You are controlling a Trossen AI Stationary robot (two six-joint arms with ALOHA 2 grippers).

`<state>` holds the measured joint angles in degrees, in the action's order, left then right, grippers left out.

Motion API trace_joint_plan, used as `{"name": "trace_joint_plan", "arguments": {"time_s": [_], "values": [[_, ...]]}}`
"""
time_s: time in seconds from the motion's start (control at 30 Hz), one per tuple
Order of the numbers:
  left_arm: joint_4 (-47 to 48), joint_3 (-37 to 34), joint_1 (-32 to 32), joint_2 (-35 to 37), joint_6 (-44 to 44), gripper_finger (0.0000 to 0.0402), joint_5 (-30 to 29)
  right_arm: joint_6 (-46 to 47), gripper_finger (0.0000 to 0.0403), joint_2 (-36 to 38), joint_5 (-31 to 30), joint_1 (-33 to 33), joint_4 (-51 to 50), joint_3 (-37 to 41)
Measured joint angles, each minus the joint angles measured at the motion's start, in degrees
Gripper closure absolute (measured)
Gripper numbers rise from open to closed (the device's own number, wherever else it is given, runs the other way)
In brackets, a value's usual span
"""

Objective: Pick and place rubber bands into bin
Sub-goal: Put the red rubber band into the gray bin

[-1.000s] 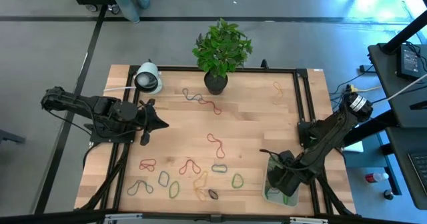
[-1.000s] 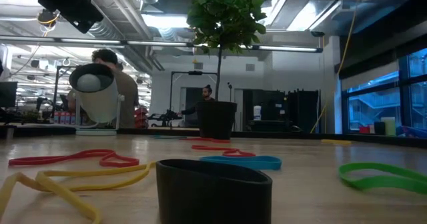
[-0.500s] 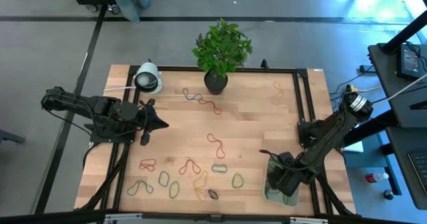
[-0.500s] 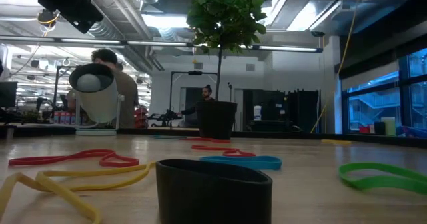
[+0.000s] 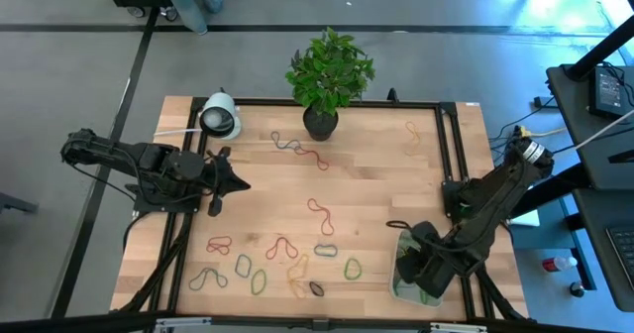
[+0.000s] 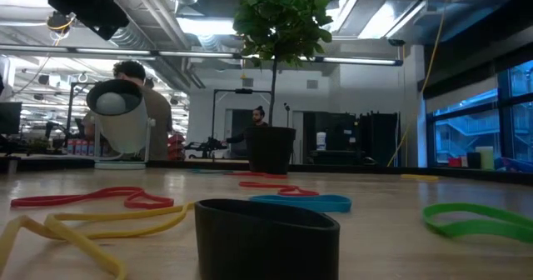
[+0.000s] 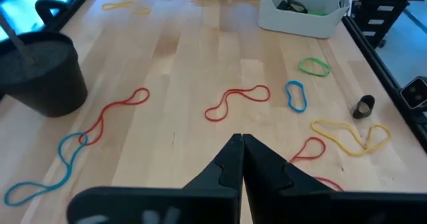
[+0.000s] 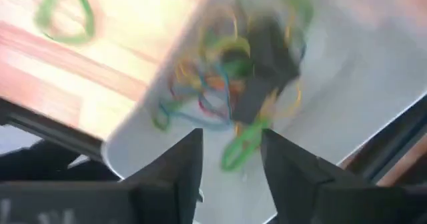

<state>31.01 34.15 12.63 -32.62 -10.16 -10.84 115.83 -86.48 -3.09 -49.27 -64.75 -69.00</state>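
Note:
The bin (image 5: pixel 399 286), a pale plastic tray, stands at the table's near right corner and holds a heap of coloured rubber bands (image 8: pixel 223 84). My right gripper (image 8: pixel 231 157) hangs open above it, pointing down, fingers clear of the heap; in the high view it (image 5: pixel 417 277) covers most of the bin. More rubber bands lie flat on the wood: red (image 5: pixel 320 214), blue (image 5: pixel 325 250), green (image 5: pixel 353 269), yellow (image 5: pixel 297 271). My left gripper (image 5: pixel 239 182) is shut, empty, above the table's left side (image 7: pixel 241 145).
A potted plant (image 5: pixel 320 122) stands at the far middle, with a white round device (image 5: pixel 220 116) at the far left corner. A small dark loop (image 5: pixel 316 288) stands near the front edge. Black rails (image 5: pixel 448 145) run along the table's sides. Bare wood lies mid-table.
My right gripper has risen a little above the bin, staying over it. The bands on the table have not moved.

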Motion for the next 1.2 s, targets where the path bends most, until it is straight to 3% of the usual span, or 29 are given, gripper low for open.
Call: {"name": "trace_joint_plan", "arguments": {"time_s": [0.17,0.3,0.43,0.8,0.97,1.2], "values": [[-1.9,0.0,0.0,-1.0,3.4,0.0399,0.0,-8.9,0.0318,0.0,-9.1,2.9,-7.4,-4.9],[-4.2,0.0,0.0,-2.5,3.4,0.0400,0.0,-22.9,0.0389,0.1,-14.6,7.3,-6.5,-4.6],[-4.9,0.0,0.0,-5.1,0.9,0.0400,0.0,-40.4,0.0395,0.3,-18.2,12.8,0.3,-1.6],[-6.8,3.4,0.5,-17.1,-8.2,0.0399,-0.9,-81.6,0.0400,12.2,-13.1,28.3,37.0,17.9],[-4.8,8.4,2.2,-23.3,-11.3,0.0400,-4.0,-89.5,0.0401,19.8,-6.9,33.5,47.7,28.7],[8.4,15.8,5.7,-29.8,-20.3,0.0400,-8.1,-90.5,0.0400,26.4,-6.3,37.2,50.4,38.7]]}}
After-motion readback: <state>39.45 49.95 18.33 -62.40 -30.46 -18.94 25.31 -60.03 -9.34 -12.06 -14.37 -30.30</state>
